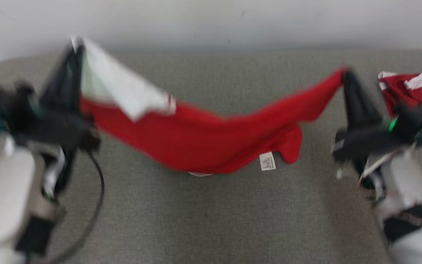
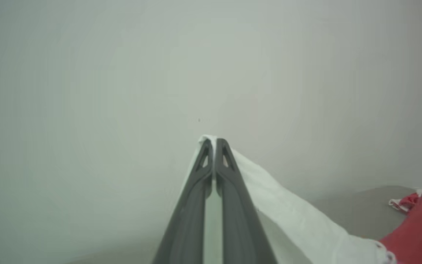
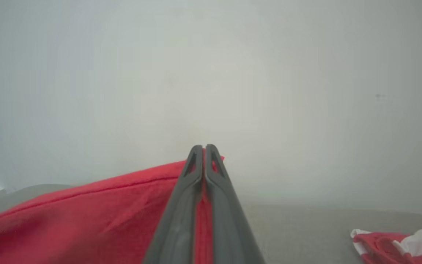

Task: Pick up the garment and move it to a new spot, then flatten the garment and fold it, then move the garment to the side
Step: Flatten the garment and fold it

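**Garment Strung Between Two Hands Above the Table**

Shows a red garment (image 1: 203,146) held in the air above the grey cloth-covered table (image 1: 211,220), lifted at both ends and sagging toward the table's middle. Has the left hand (image 1: 76,43) over the table's far left part, fingers pressed fully together on a white section (image 1: 123,88) of the garment. Lets that section drape down from the fingertips onto the red cloth. Has the right hand (image 1: 344,73) over the table's right part, fingers likewise pinched tight on a red edge of the garment. Includes a small white label (image 1: 267,161) dangling from the garment's lower hem, above the table's centre. Places a second red-and-white heap of cloth (image 1: 412,86) on the table's far right part, apart from the held garment. Leaves unclear, through blur, whether the lowest fold touches the table. Backs the table's far edge with a plain pale wall (image 1: 211,18).
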You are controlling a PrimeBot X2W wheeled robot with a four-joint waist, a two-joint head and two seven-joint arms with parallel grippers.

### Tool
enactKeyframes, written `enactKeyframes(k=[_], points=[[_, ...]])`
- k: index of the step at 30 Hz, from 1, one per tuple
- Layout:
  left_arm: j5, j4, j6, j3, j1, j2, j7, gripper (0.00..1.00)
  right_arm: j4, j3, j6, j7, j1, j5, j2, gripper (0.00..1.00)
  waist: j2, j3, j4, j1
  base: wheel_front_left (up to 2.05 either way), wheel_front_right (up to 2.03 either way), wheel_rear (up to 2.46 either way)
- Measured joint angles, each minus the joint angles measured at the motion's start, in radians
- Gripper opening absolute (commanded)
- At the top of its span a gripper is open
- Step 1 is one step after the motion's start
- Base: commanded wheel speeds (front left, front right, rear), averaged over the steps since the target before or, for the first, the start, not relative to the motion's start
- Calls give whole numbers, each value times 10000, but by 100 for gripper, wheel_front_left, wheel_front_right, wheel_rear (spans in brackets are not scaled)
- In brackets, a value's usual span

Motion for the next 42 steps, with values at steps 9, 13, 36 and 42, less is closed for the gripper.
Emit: enactKeyframes(k=[9, 13, 36, 42], points=[[-1409, 1908, -2, -798, -6444, 1041, 1068, 0, 1379, 487, 0, 988, -5784, 1398, -370, 0, 1, 1662, -304, 2, 0, 0, 0], [-1415, 2915, -4, -1246, -8755, 1168, 1135, 0, 2080, 706, 0, 1365, -7963, 1668, -385, 0, 2, 2430, -446, 3, 0, 0, 0], [-1839, 7241, -2, -2943, -15689, 732, 541, 0, 6383, 1064, 0, 1137, -14849, 993, 4, 0, 1, 5127, -871, -1, 0, 0, 0], [-2637, 7436, -2, -3626, -15335, 719, 63, 0, 6844, 1628, 0, 740, -14681, 1285, 6, 0, 1, 5307, -841, -1, 0, 0, 0]])
